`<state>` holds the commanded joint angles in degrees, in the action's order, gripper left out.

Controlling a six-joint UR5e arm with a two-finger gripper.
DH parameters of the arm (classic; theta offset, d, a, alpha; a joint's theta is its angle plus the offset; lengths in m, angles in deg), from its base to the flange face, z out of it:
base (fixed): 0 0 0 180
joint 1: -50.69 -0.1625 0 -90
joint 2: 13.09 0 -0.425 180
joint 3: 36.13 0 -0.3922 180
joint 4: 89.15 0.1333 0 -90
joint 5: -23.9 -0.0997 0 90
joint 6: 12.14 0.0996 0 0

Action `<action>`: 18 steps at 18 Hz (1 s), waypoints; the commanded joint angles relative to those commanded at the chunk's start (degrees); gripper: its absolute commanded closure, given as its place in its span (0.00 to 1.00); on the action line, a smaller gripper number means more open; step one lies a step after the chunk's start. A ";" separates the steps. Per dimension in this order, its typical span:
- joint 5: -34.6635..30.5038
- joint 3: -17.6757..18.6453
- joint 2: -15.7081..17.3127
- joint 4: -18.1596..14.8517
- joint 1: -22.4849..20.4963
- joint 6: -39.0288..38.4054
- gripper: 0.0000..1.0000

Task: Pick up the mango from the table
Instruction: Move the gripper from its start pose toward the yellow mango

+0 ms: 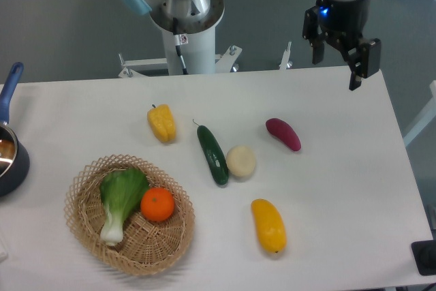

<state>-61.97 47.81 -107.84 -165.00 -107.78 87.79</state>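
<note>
The mango [268, 225] lies near the table's [354, 189] near edge, right of centre, with bare white surface around it. The wicker basket [88, 230] at near left holds a leafy green [121, 199] and an orange [157, 204]. The gripper [340, 56], jaws apart and empty, hangs over the far right edge, well apart from the mango.

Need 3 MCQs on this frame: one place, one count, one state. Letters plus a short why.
1. Where does the mango lie?
A. in the basket
B. on the table, near its front edge
C. touching the cucumber

2. How many items lie in the basket?
A. two
B. three
C. none

3. What is the gripper doing?
A. shut on the mango
B. pressing the sweet potato
C. open, empty, above the table's far edge

Key: 1 B, bare table all round it. 2 A, only the leafy green and the orange. 3 C, jaws apart with nothing between.
</note>
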 joint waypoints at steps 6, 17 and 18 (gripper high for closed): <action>-0.44 0.35 0.00 0.70 0.18 -0.26 0.00; 0.97 5.27 -2.45 14.06 7.28 -28.35 0.00; 0.97 5.27 -2.98 14.76 7.90 -31.35 0.00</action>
<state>-61.00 53.08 -110.82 -150.25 -99.88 56.44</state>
